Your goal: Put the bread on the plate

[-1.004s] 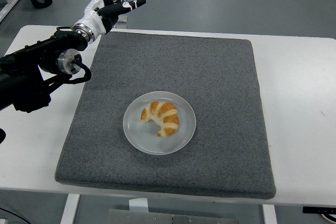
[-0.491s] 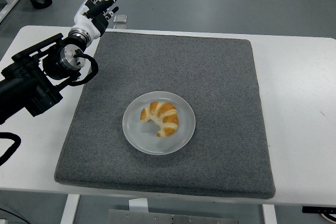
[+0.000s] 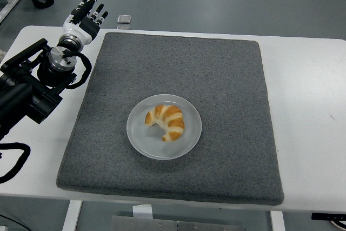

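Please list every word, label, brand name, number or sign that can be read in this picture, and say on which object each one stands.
None: no readable text shows anywhere.
The croissant, plate, grey mat and white table carry no print.
The left hand has white patches, but no letters.
The small silvery object beyond the table's far edge is too small to read.

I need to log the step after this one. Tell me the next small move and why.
Probably just draw the left hand back to rest at the table's left edge. The bread already lies on the plate in the middle of the grey mat, and the hand is open, empty and well clear of it, so no further handling looks needed.
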Action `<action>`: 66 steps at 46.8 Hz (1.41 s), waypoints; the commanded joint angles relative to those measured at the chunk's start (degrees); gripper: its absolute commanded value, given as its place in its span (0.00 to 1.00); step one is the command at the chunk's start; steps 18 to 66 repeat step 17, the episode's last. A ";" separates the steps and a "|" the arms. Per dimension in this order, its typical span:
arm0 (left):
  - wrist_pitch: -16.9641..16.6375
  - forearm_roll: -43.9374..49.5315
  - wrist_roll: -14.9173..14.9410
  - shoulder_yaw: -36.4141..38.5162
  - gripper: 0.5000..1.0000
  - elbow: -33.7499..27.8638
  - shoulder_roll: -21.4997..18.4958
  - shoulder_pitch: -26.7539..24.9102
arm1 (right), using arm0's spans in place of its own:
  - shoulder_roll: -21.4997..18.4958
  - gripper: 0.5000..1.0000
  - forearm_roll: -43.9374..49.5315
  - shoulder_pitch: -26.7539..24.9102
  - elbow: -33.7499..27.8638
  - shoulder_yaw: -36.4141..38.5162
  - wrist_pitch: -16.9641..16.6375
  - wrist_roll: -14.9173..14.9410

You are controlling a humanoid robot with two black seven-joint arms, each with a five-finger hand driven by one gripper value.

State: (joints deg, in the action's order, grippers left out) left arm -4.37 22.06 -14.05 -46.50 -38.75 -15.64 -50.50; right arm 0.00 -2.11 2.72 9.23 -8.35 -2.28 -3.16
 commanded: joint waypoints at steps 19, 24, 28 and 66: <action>3.93 0.27 -1.07 -4.56 0.98 1.84 1.57 0.93 | 0.00 0.86 0.00 0.00 0.00 0.09 -0.01 0.00; 3.93 0.27 -1.07 -4.56 0.98 1.84 1.57 0.93 | 0.00 0.86 0.00 0.00 0.00 0.09 -0.01 0.00; 3.93 0.27 -1.07 -4.56 0.98 1.84 1.57 0.93 | 0.00 0.86 0.00 0.00 0.00 0.09 -0.01 0.00; 3.93 0.27 -1.07 -4.56 0.98 1.84 1.57 0.93 | 0.00 0.86 0.00 0.00 0.00 0.09 -0.01 0.00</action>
